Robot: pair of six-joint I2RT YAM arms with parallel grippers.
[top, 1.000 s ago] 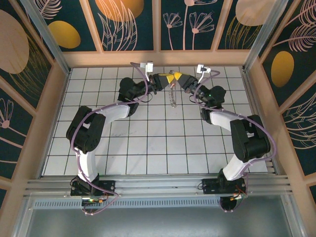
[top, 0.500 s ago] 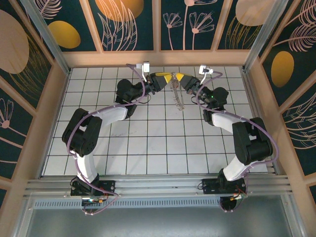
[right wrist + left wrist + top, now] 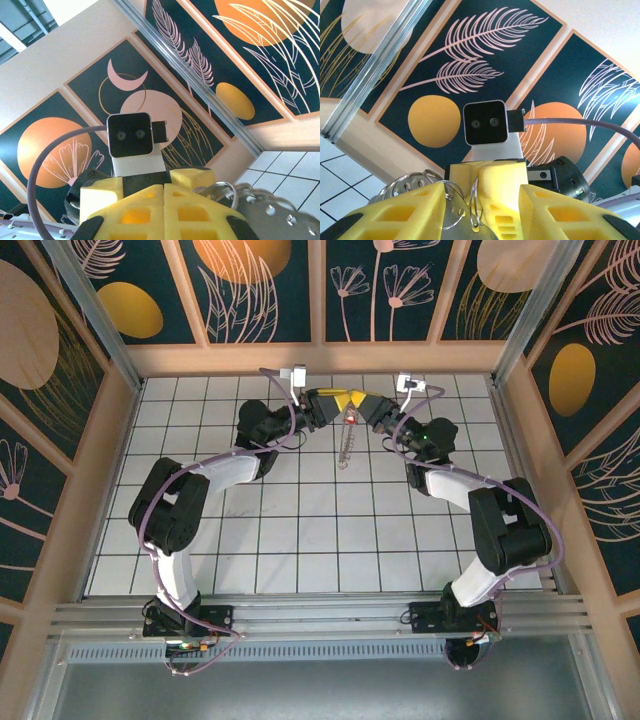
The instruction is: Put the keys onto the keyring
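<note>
Both grippers meet above the far middle of the table. My right gripper (image 3: 359,405) (image 3: 164,194) is shut on the keyring (image 3: 346,445), a silvery chain-like loop hanging below the fingertips. A small red spot at its top is the key (image 3: 352,418). My left gripper (image 3: 342,403) (image 3: 480,194) stands open, its yellow fingers (image 3: 405,207) either side of the right gripper's shut yellow fingers (image 3: 501,182). Thin wire rings (image 3: 475,200) and a holed metal plate (image 3: 447,220) sit between them. In the right wrist view the rings (image 3: 227,192) and plate (image 3: 272,217) stick out on the right.
White tiled floor (image 3: 300,520) lies under the hanging chain. Wooden walls with dark floral panels (image 3: 260,290) enclose the back and sides. Each arm's wrist camera (image 3: 485,122) (image 3: 129,135) faces the other at close range.
My left gripper has opened from shut. The hanging keyring swung right, then back left. Both grippers stay together at the back of the table.
</note>
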